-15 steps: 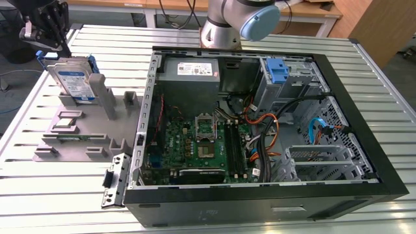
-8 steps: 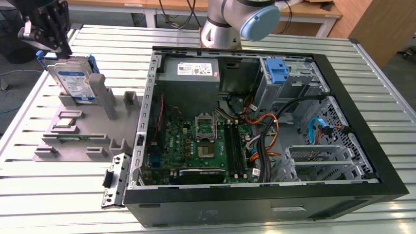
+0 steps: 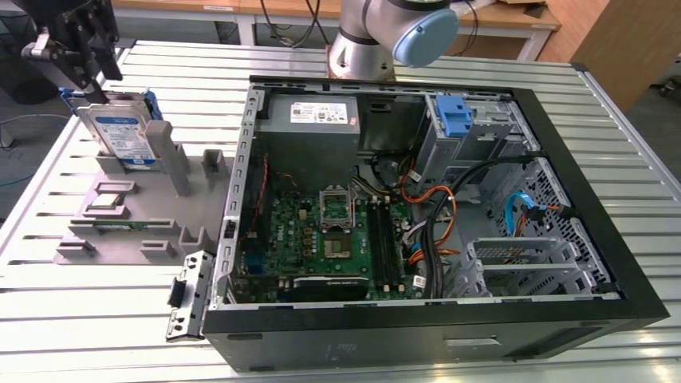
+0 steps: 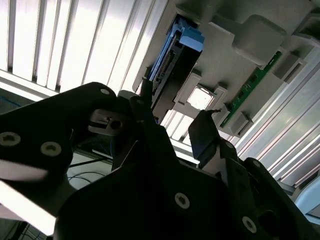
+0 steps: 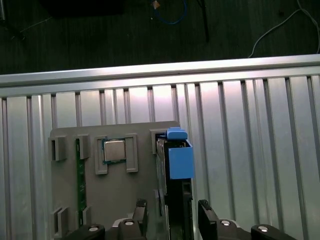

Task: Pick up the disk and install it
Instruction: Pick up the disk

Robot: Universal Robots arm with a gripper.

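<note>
Silver-metal and rectangular, the flat disk with blue side rails stands on edge in a slot at one corner of the grey plastic holder, near the slatted tabletop's edge on the exterior view's left. The print on its blue-and-white label is too small to read. The black gripper hangs just above it, fingers partly open, one on each side with gaps.

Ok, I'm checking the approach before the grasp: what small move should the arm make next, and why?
Probably lower straight down: the open jaws of the black gripper hang above the upright silver hard drive with blue rails, lined up either side of its top edge, not yet touching.
</note>
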